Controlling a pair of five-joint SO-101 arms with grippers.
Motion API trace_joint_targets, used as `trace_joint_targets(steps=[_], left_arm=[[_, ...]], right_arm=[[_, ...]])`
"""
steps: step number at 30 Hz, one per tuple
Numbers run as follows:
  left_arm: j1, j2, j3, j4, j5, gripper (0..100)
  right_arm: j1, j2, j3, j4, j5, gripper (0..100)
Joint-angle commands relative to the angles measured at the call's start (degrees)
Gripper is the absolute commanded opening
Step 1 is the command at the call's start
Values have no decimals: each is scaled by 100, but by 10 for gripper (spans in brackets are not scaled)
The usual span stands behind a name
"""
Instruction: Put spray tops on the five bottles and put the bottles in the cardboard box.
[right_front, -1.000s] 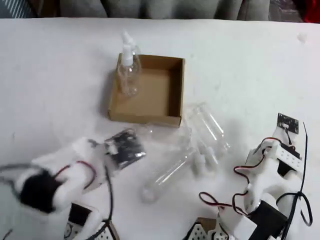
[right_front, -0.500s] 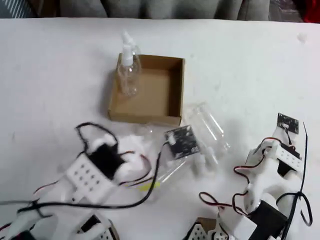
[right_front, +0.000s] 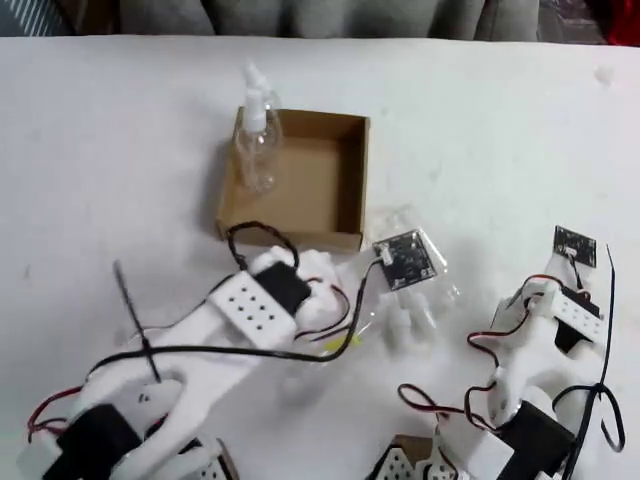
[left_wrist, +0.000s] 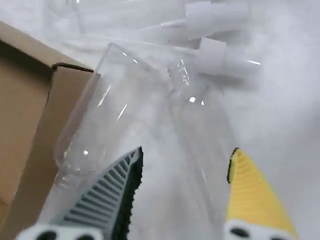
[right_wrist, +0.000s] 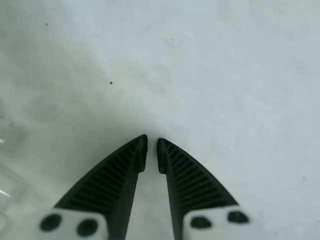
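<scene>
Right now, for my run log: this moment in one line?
left gripper open astride clear plastic bottle | right gripper shut above white table | brown cardboard box holds two spray-topped bottles

The left arm (right_front: 250, 305) swings from the table's near left edge up toward the cardboard box (right_front: 290, 237). Its left gripper (left_wrist: 185, 155), jaws spread, now sits over the clear bottles (left_wrist: 150, 115) lying beside the box's corner.

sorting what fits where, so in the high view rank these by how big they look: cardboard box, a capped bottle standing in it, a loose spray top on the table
1. cardboard box, clearly largest.
2. capped bottle, shorter than the box's side.
3. loose spray top, smallest.
</scene>
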Motion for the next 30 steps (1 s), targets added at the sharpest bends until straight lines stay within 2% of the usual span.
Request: trace_joint_targets(steps=[1, 7, 16, 23, 26, 30], left_arm=[[75, 277, -26, -607, 360, 254], [75, 875, -44, -844, 413, 325], [48, 1569, -97, -1266, 422, 330], [66, 1956, -475, -818, 484, 324], [75, 2141, -642, -545, 668, 277], [75, 2273, -721, -378, 659, 154]], right_arm=[[-48, 13, -237, -84, 79, 17], [-48, 13, -237, -84, 114, 17], [-48, 13, -237, -84, 123, 17], [-48, 13, -237, -84, 123, 17], [-48, 13, -237, -84, 123, 17], [-48, 13, -237, -84, 123, 18]])
